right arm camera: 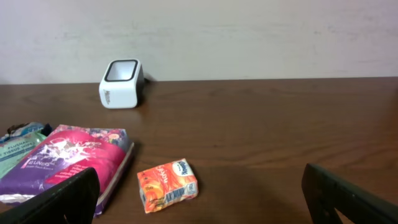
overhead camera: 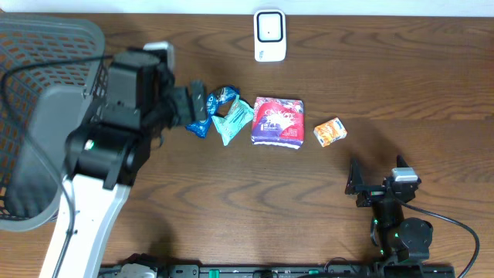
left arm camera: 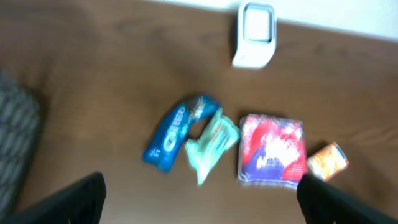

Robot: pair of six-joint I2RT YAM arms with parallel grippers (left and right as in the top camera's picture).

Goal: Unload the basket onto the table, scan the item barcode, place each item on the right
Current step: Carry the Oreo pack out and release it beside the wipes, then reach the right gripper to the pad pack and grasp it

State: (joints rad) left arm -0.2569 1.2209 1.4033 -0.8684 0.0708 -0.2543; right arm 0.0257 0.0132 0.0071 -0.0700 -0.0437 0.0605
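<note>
Dark wood tabletop [overhead camera: 401,85], with a pale wall behind it, carries four items in a row and a white scanner [overhead camera: 270,35] at the far edge. I take the blue biscuit packet [left arm camera: 177,132] as the item to scan, since it lies nearest the left gripper [overhead camera: 197,103]. It rests flat and slanted, its upper end touching the teal packet [left arm camera: 211,144] beside it. Next along are the pink tissue pack [overhead camera: 278,121] and, just apart from it, the small orange box [overhead camera: 329,132]. The left gripper hovers over the blue packet with jaws wide and nothing between them. The right gripper [overhead camera: 377,184] sits near the front edge, also wide open and empty. A grey basket [overhead camera: 54,27] stands at the left.

Procedure: I align the jaws across the packet's narrow width. I descend on the end away from the teal packet so that only one item is pinched. I close gently, as the wrapper will likely crumple. No barcode shows on the upper face, so I expect to turn the packet toward the scanner window. The wrist view is blurred, so I confirm alignment from overhead.
</note>
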